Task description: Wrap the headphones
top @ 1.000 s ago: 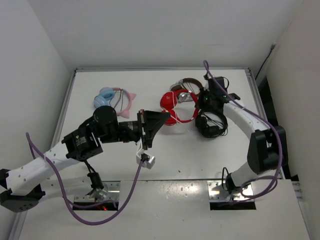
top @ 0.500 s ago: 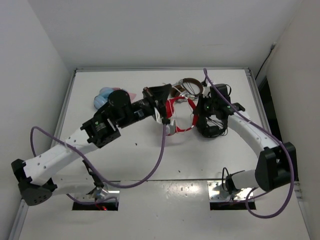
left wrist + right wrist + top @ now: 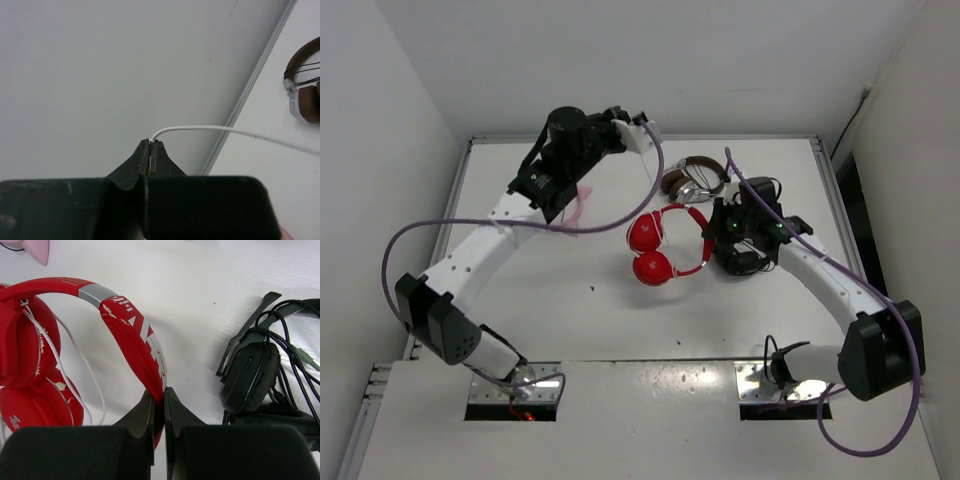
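The red headphones hang above mid-table, both ear cups side by side. My right gripper is shut on the red headband, just right of the cups. The thin white cable runs from the cups up toward the back wall. My left gripper is shut on the cable's end, raised near the back edge of the table. Loose cable loops also lie across the cups.
Brown-and-silver headphones lie behind the red ones. Black headphones with a black cable sit just right of my right gripper. A pink piece shows under the left arm. The back wall is close behind the left gripper.
The left arm swung from the table's front-middle up to the back edge, drawing the white cable out taut. The red headphones shifted slightly left. The right gripper kept hold of the headband.
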Robot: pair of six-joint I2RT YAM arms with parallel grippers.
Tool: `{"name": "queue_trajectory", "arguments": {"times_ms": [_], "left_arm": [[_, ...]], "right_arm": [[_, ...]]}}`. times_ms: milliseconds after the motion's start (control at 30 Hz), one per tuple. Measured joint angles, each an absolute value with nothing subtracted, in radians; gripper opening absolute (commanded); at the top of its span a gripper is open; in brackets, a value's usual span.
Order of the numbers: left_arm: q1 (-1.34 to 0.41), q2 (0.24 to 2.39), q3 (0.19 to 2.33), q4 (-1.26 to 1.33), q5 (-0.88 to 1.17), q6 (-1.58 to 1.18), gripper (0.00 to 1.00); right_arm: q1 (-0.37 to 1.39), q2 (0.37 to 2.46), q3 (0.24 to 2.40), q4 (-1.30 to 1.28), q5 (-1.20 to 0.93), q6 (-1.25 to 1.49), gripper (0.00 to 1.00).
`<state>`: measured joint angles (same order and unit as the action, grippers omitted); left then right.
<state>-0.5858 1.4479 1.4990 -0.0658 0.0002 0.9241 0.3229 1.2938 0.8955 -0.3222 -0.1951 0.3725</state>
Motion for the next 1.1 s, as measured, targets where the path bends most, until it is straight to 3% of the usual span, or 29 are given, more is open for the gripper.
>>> {"name": "queue_trajectory", "arguments": {"times_ms": [533, 800, 1100], "left_arm": [[-0.405, 1.787, 1.735, -0.294, 0.028, 0.683, 0.00], [-0.323, 1.851, 1.785, -0.460, 0.157, 0.527, 0.00], [-0.188, 1.895, 1.774, -0.569, 0.439, 0.254, 0.00]], "right_arm": [[0.374, 1.261, 0.903, -0.325, -0.302, 0.366, 0.00], [0.354, 1.267, 0.982, -0.322, -0.356, 0.424, 0.00], [0.316, 1.337, 1.083, -0.273, -0.408, 0.582, 0.00]]}}
